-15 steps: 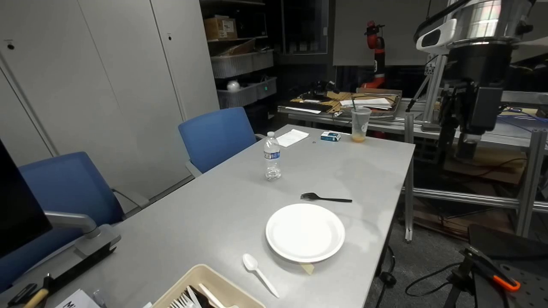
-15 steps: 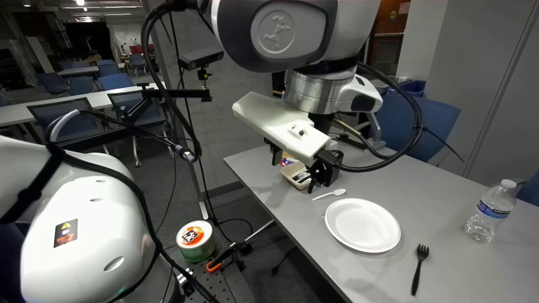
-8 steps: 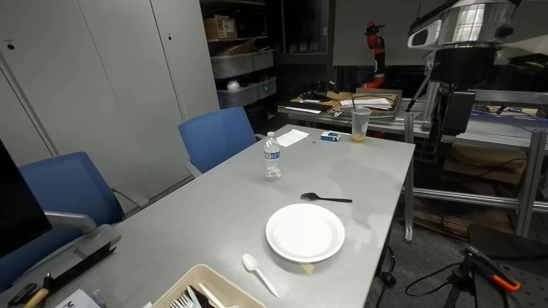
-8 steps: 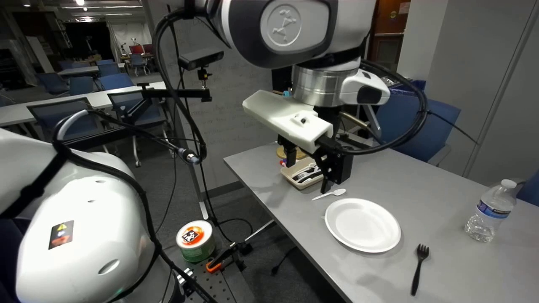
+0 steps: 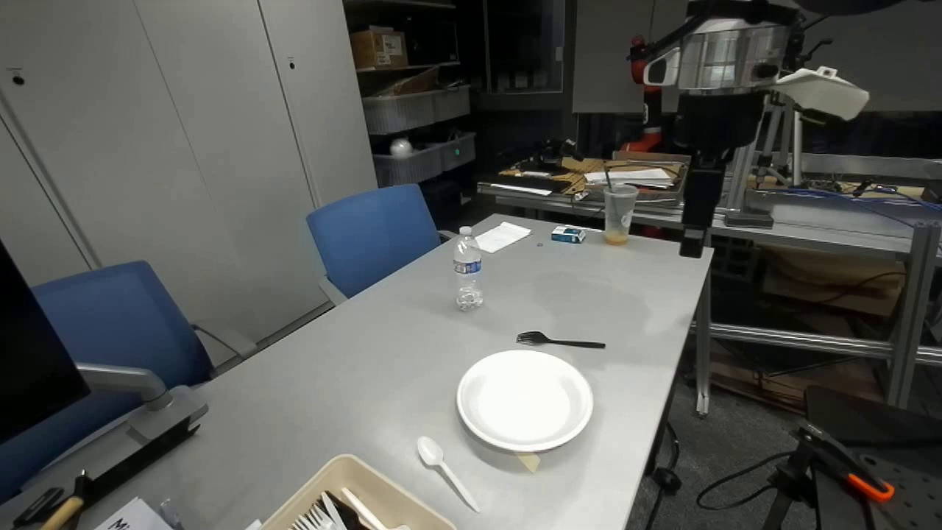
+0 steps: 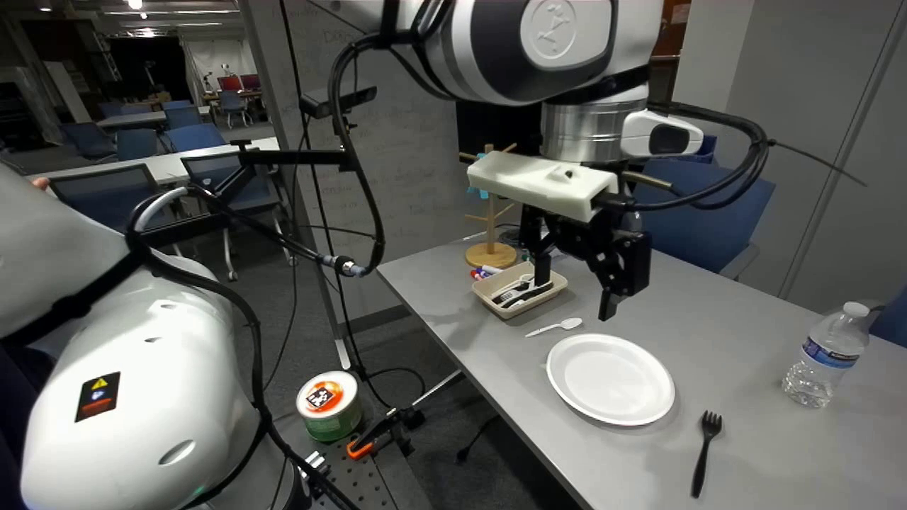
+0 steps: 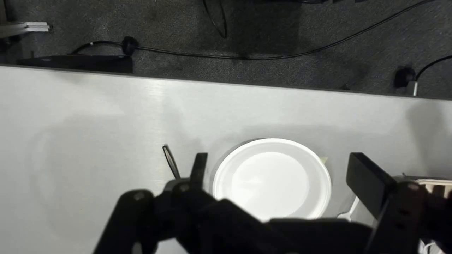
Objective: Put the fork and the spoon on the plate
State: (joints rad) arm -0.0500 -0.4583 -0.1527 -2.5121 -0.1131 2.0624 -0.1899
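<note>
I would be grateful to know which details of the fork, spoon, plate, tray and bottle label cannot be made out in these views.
Fork: tined end hidden in the wrist view, behind the gripper.
Spoon: partly hidden there, also by the gripper.
Plate: lower edge covered there by the gripper.
Tray: cut off by the bottom edge in an exterior view.
Bottle label: lettering too small in both exterior views.

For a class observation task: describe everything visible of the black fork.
The fork is black and looks like plastic, with a tined head and a long, narrow handle. It lies beside the plate, apart from it, and appears to touch only the grey table. The handle points towards a long table edge, the tines away from it. In the wrist view, the gripper hides the head; part of the handle shows.
</note>
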